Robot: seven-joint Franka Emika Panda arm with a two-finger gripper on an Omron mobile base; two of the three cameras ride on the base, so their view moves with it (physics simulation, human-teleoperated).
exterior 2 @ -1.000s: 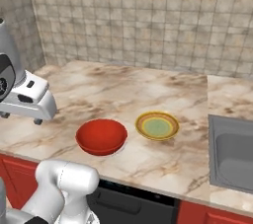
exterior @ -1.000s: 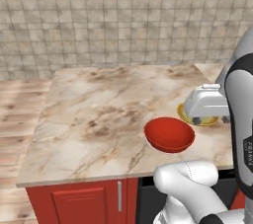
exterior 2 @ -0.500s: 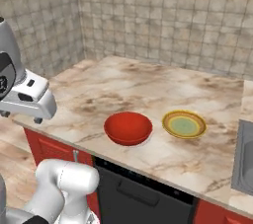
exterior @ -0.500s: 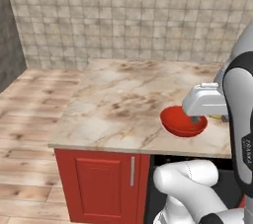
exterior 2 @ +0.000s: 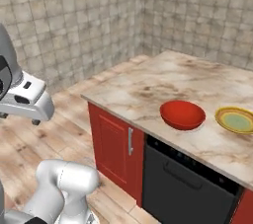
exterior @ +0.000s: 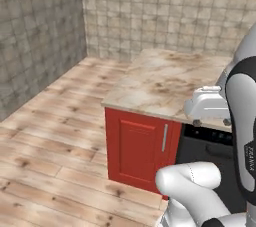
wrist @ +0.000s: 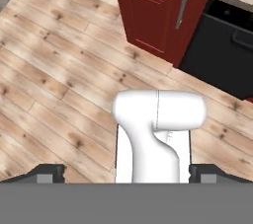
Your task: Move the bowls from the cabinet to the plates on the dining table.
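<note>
The glossy red bowl (exterior 2: pixel 182 114) rests on the marble dining table (exterior 2: pixel 143 87), a thin pale rim showing under its right side. Just right of it lies the yellow-rimmed plate (exterior 2: pixel 237 120) with its pale green centre, bare. My gripper (exterior 2: pixel 19 119) hangs far to the left of them, out over the floor, and in the left base view the gripper (exterior: pixel 212 122) sits at the table's (exterior: pixel 155 78) front edge. In the hand view the gripper (wrist: pixel 127 172) is open, fingertips (wrist: pixel 49 171) wide apart and nothing between them. The cabinet and the cream-white bowl are out of view.
Under the table's end are a red cupboard door (exterior: pixel 140 143) with a short handle and a black appliance front (exterior 2: pixel 183 181). Wooden floor (exterior: pixel 50 136) stretches left to a tiled wall corner (exterior: pixel 82 16). The hand view looks down on the floor (wrist: pixel 54 65).
The whole picture has shifted: the base has turned left, so the table slid right and floor and side wall came into view. The red bowl stays put on the table.
</note>
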